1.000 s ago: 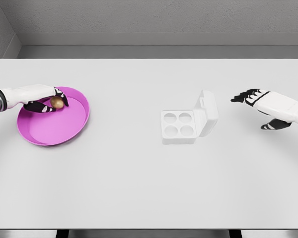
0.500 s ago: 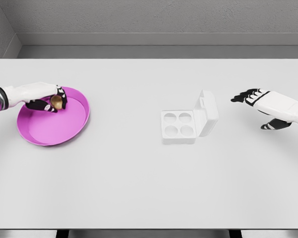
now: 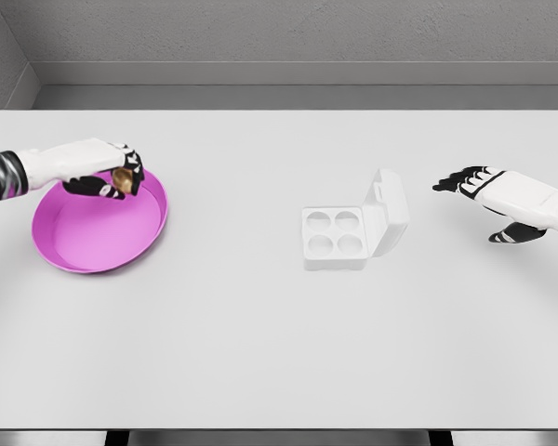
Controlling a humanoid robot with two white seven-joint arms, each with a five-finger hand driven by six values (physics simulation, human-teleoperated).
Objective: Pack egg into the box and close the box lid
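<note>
The left robot hand comes in from the left and has its fingers curled around the small brown egg. It holds the egg just above the far rim of the pink plate. The right robot hand hangs over the desk to the right of the box, fingers spread and holding nothing.

The box is white and sits near the middle of the desk, well apart from the plate. Its lid stands up on the right side. It has 4 round cups, and all 4 look empty.

The job now seems to be carrying the egg over to the box. I think the hand should squeeze softly, because an egg can crack. It should lift high enough to clear the plate rim, go slowly, and come straight down over 1 cup. It should keep away from the lid so it does not knock it shut too soon.

I see no words, labels or brand names anywhere.
</note>
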